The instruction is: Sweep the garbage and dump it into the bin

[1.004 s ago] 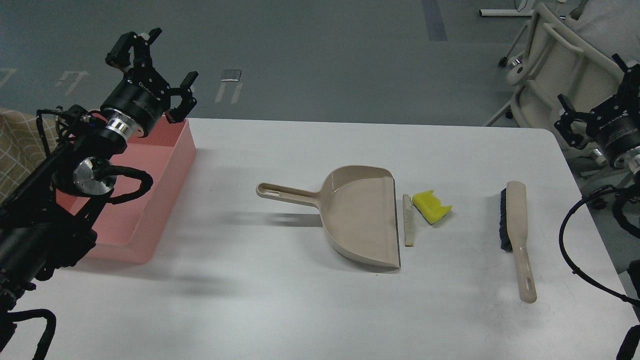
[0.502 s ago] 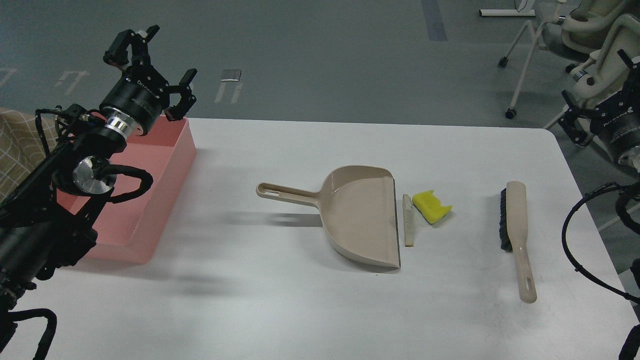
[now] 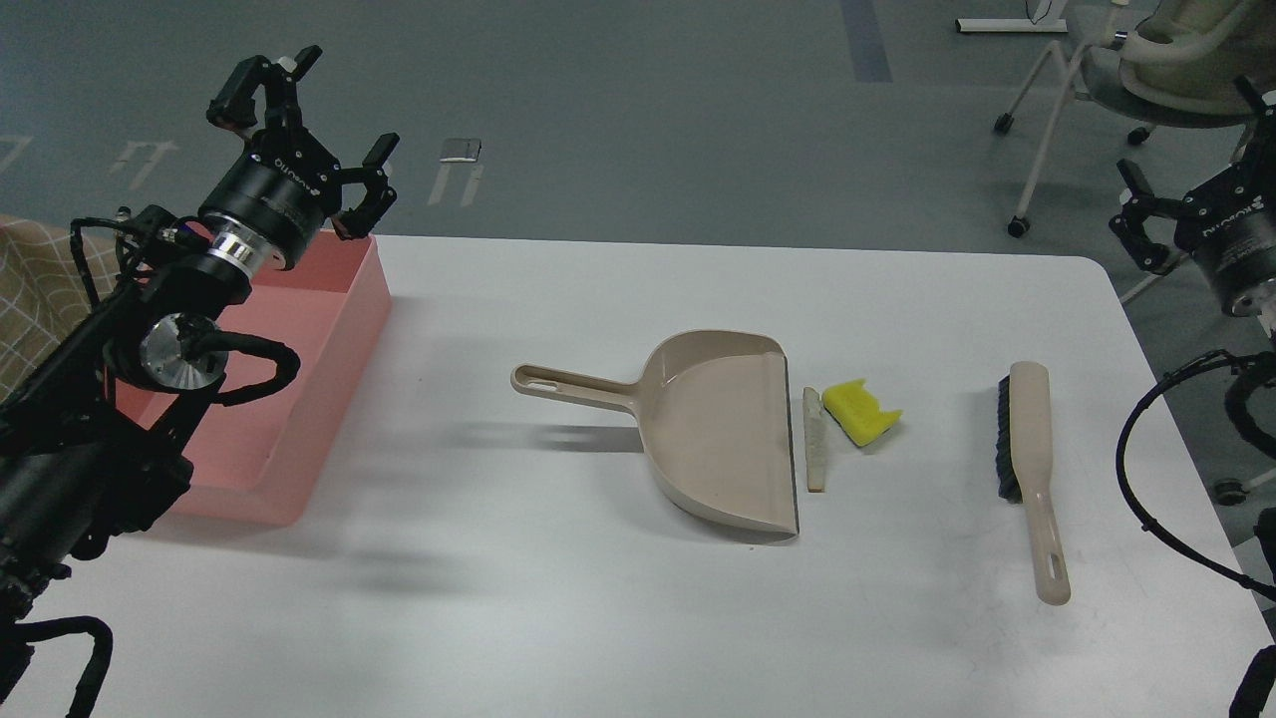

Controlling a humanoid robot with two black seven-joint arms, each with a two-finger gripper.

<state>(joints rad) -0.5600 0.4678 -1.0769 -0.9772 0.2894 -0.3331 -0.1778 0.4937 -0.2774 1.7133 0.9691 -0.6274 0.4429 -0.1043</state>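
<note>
The garbage lies on the white table (image 3: 618, 618) just right of the dustpan's mouth: a yellow sponge chunk (image 3: 857, 410) with a dark green backing, and a thin off-white slice (image 3: 814, 438) standing on its edge. The beige dustpan (image 3: 713, 434) lies flat, its handle pointing left. A beige hand brush (image 3: 1030, 469) with dark bristles lies further right. The pink bin (image 3: 299, 389) stands at the table's left edge. My left gripper (image 3: 304, 135) is open and empty, held above the bin's far corner. My right gripper (image 3: 1191, 165) is open and empty, beyond the table's right edge.
A wheeled chair (image 3: 1126, 80) stands on the grey floor behind the table's right corner. A checked tan cloth (image 3: 40, 289) shows at the far left.
The chair at the back right has rolled further away to the right. My right gripper has shifted slightly up and right. My left gripper has barely moved.
</note>
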